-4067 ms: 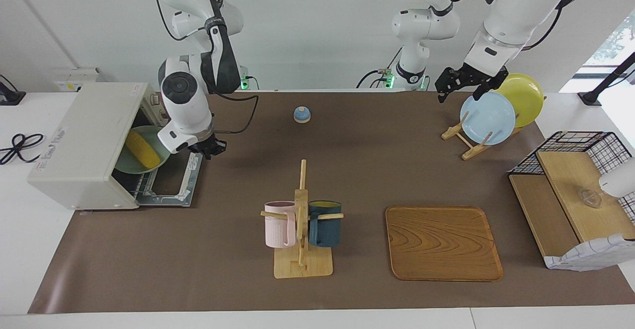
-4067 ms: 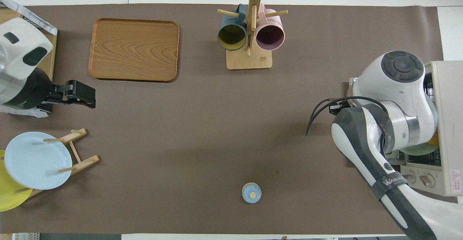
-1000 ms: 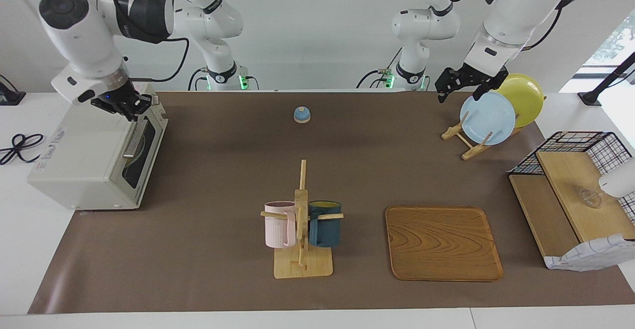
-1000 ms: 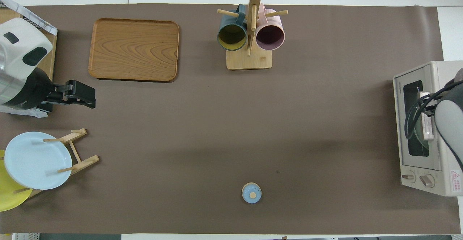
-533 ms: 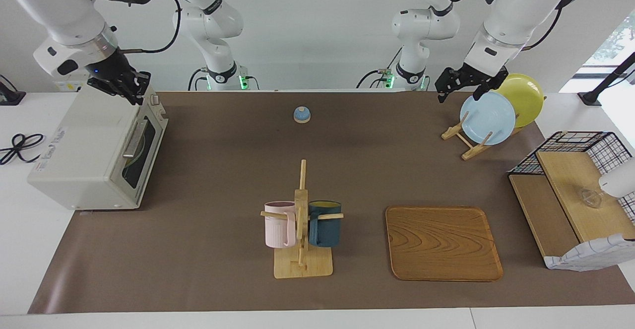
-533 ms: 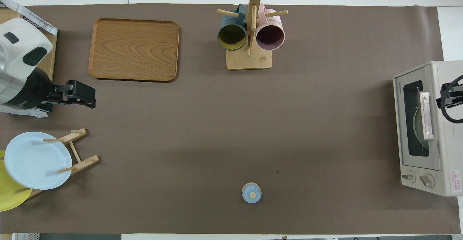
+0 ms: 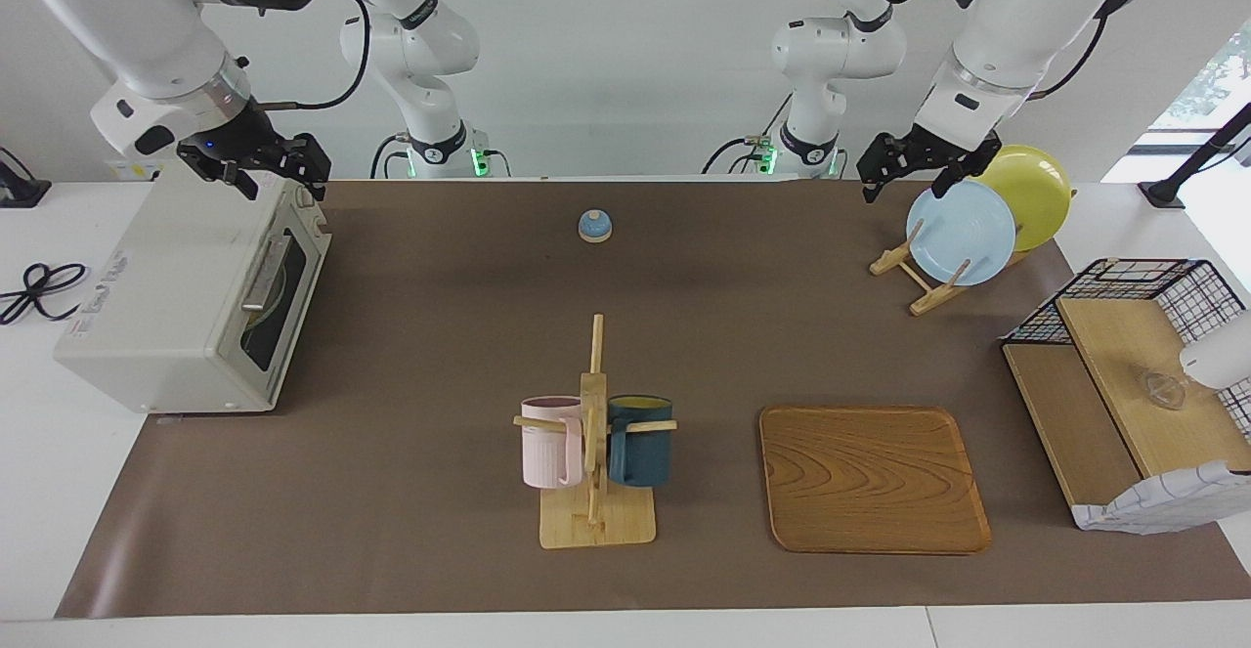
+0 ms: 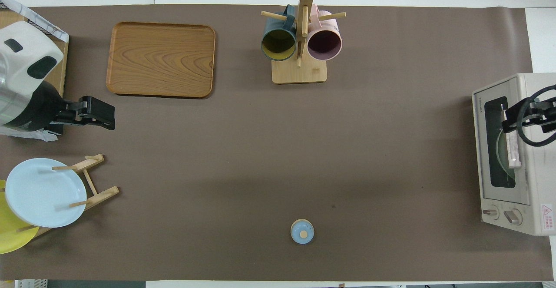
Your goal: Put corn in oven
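The off-white oven (image 7: 166, 286) stands at the right arm's end of the table, its dark glass door (image 7: 283, 296) shut; it also shows in the overhead view (image 8: 534, 157). The corn is hidden; only a green plate's rim (image 8: 499, 149) shows through the glass. My right gripper (image 7: 277, 174) is open and empty, up over the oven's top edge above the door; it also shows in the overhead view (image 8: 514, 120). My left gripper (image 7: 909, 182) waits open and empty over the plate rack, and shows in the overhead view (image 8: 104, 118).
A plate rack holds a light blue plate (image 7: 961, 233) and a yellow plate (image 7: 1036, 189). A mug rack (image 7: 594, 433) with a pink and a dark blue mug, a wooden tray (image 7: 873, 477), a small blue knob (image 7: 594, 226) and a wire basket shelf (image 7: 1124, 384) stand on the brown mat.
The oven door, open earlier with the corn on a green plate inside, is now shut. My right gripper has risen from the door to above the oven's top. The left arm has not moved.
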You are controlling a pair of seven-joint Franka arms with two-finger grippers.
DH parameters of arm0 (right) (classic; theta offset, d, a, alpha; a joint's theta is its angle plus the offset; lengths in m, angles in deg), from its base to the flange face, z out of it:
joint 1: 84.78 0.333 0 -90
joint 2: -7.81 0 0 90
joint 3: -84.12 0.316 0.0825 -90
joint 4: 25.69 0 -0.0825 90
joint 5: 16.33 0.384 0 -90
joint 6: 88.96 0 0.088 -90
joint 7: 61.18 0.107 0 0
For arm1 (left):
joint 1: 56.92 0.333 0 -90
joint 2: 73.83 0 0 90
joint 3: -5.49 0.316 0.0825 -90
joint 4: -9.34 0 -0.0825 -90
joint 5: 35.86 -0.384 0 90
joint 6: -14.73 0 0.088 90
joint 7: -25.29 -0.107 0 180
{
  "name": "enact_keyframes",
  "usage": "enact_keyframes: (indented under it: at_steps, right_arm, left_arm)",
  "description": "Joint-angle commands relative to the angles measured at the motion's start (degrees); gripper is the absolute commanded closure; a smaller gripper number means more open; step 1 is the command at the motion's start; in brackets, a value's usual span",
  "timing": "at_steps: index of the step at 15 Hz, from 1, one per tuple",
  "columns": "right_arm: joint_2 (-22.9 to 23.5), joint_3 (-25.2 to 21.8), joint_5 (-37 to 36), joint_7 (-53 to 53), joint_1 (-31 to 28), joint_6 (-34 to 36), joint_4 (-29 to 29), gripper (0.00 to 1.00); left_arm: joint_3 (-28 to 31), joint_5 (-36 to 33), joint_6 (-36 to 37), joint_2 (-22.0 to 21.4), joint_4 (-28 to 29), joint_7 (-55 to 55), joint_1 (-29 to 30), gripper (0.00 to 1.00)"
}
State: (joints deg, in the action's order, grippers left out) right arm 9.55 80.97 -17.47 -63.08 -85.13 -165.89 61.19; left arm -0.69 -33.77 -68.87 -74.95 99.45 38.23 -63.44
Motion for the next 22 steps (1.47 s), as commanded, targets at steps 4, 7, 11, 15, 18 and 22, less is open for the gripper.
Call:
enact_keyframes:
  at_steps: [4, 7, 11, 15, 18, 22]
  right_arm:
    - [-1.83, -0.10, 0.35, -0.04, 1.14, -0.86, 1.72, 0.00]
    - [-1.74, -0.46, 0.09, 0.49, 1.14, -0.77, 0.14, 0.00]
    - [-2.18, -0.63, -0.70, 0.05, 1.22, -0.15, 1.19, 0.00]
    - [-1.57, -0.63, -2.02, -0.04, 0.35, -1.21, 0.22, 0.00]
    - [-1.65, -0.37, -1.67, -0.12, 0.52, -1.21, 0.22, 0.00]
    - [-2.27, -0.10, -1.94, -0.03, 0.79, -1.21, 0.40, 0.00]
  left_arm:
    - [0.21, -0.78, -0.42, -1.69, 1.74, -0.11, -0.08, 0.00]
    - [0.21, -0.78, -0.42, -1.69, 1.74, -0.11, -0.08, 0.00]
    - [0.21, -0.78, -0.42, -1.69, 1.74, -0.11, -0.08, 0.00]
    - [0.21, -0.78, -0.42, -1.69, 1.74, -0.11, -0.08, 0.00]
    - [0.21, -0.78, -0.42, -1.69, 1.74, -0.11, -0.08, 0.00]
    - [0.21, -0.78, -0.42, -1.69, 1.74, -0.11, -0.08, 0.00]
